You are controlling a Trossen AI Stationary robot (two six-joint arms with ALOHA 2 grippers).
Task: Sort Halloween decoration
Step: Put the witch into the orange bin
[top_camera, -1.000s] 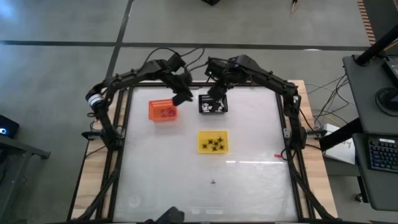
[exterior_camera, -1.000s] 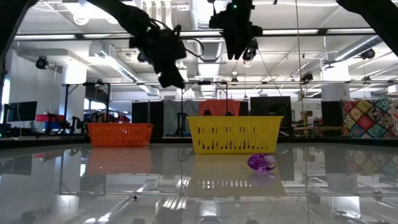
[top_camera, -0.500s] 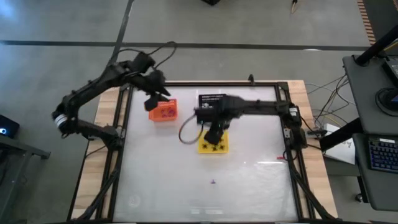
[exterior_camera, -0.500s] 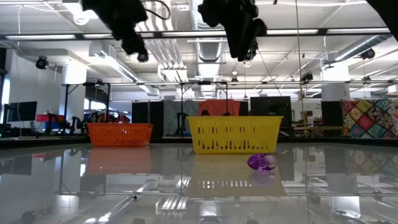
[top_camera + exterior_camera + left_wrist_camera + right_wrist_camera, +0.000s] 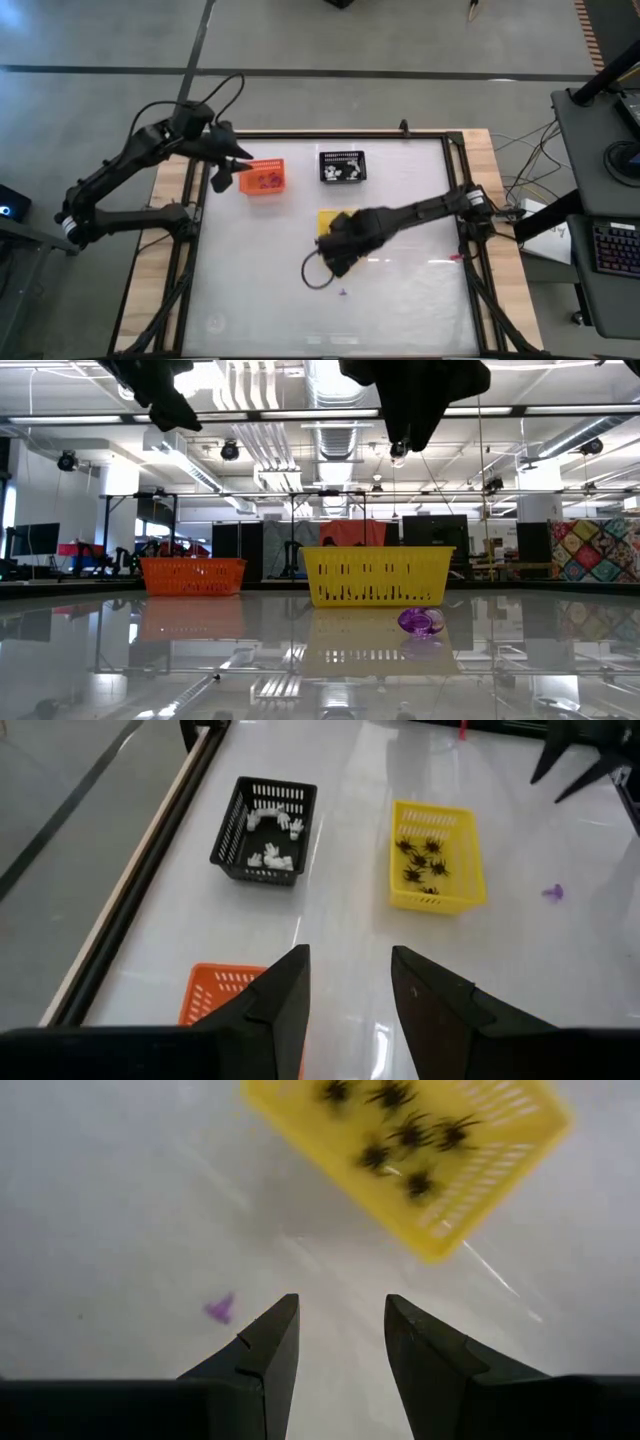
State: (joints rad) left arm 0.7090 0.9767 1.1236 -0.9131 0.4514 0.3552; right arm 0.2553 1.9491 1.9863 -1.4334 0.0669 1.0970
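My right arm has swung from the black basket [image 5: 342, 167] out past the yellow basket [image 5: 331, 217]; right fingers [image 5: 338, 1342] parted, empty, near one purple piece [image 5: 220, 1309] on the worktop [image 5: 400, 300]. Left fingers [image 5: 347, 982] parted, empty, by the orange basket [image 5: 264, 178]. Three baskets.

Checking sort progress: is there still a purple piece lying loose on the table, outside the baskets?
Yes, one purple piece lies on the bare table, apart from the yellow basket and ahead of the open right gripper.
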